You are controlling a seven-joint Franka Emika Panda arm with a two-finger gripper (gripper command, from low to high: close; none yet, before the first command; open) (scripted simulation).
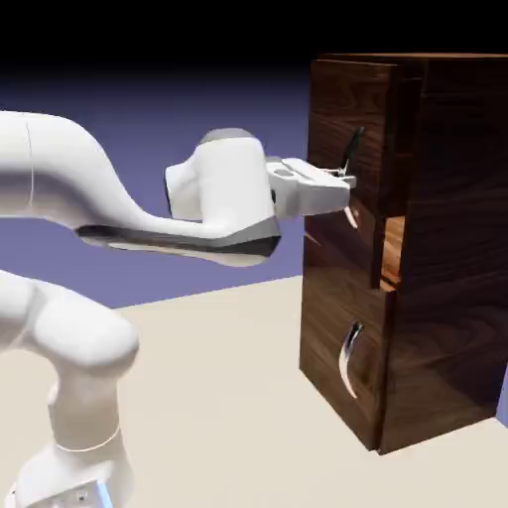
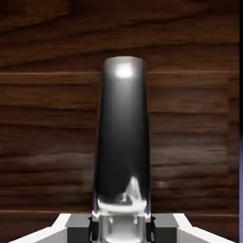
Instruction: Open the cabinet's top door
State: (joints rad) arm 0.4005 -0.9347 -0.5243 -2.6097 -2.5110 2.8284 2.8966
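The cabinet [image 1: 446, 248] is a tall dark walnut box at the exterior view's right. Its top door [image 1: 337, 109] stands slightly forward of the cabinet's body, and a strip of lighter inner wood shows behind its lower edge. My gripper [image 1: 347, 184] reaches level from the left and is shut on the top door's curved silver handle [image 1: 354, 147]. In the hand view the handle [image 2: 122, 133] rises as a wide dark metal bar between my fingertips [image 2: 151, 227], with the door's wood grain [image 2: 47, 118] filling the picture behind it.
Below the top door is the shorter lower panel [image 1: 327, 327] with its own small silver handle [image 1: 347, 359]. The cabinet stands on a pale table [image 1: 218, 397]. My white arm [image 1: 60, 189] spans the exterior view's left half.
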